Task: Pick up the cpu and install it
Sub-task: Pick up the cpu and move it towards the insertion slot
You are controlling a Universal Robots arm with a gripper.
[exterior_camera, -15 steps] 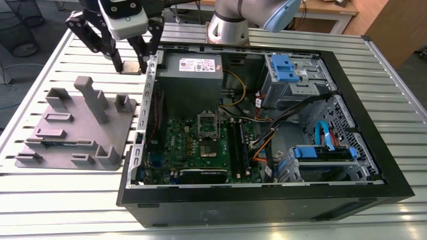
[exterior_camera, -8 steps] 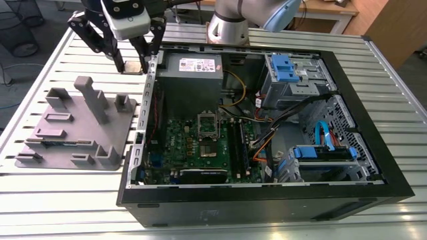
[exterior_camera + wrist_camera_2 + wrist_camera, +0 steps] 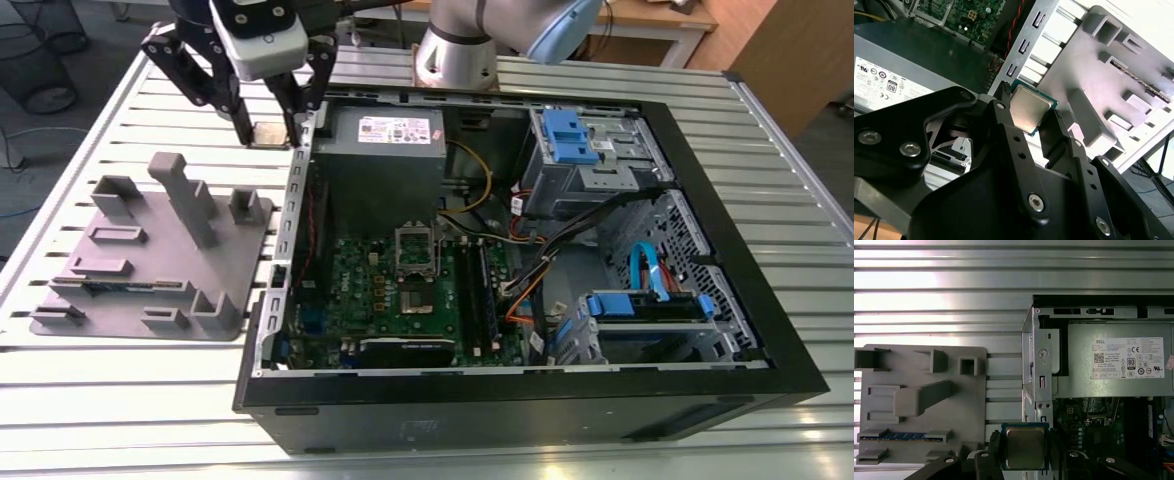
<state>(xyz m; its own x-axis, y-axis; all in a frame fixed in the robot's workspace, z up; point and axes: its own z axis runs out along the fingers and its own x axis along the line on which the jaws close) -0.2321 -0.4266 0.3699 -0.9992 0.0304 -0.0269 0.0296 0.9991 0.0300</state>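
At the exterior view's left, the grey tray (image 3: 147,250) is sitting on the table (image 3: 134,400). Just right of it, your gripper (image 3: 271,138) is hanging beside the outer wall of the computer case (image 3: 534,385). Its jaws are clamping the cpu (image 3: 272,131) by two opposite edges, with the shiny top facing both wrist views. The socket (image 3: 415,250) is lying inside the case, further toward the exterior view's right and nearer that camera, well apart from the chip you are holding.
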